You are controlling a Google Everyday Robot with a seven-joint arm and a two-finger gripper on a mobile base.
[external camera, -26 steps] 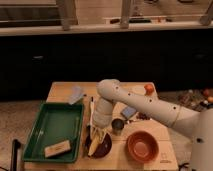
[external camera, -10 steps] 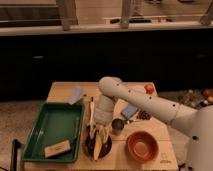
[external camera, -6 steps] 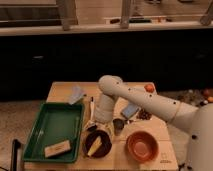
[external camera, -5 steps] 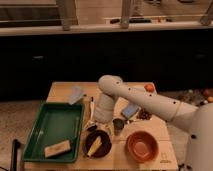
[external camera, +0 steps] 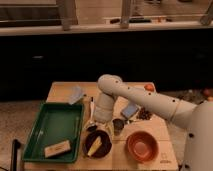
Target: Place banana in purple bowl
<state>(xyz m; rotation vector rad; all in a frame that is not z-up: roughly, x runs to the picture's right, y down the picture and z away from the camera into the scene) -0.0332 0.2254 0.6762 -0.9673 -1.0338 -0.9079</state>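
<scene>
Banana (external camera: 94,146) sitting in the purple bowl (external camera: 105,138), gripper (external camera: 93,128) right over it!
The fruit lies inside the dark bowl near the front edge of the wooden surface (external camera: 62,92), between the green tray (external camera: 52,122) and the orange-brown bowl (external camera: 141,146). The gripper hangs just above the bowl's back rim; its jaws stand wide open.

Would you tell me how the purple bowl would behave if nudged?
The purple bowl looks shallow and wide, so it would probably slide rather than tip. The banana inside may shift. The gripper hovers just above its far rim.
</scene>
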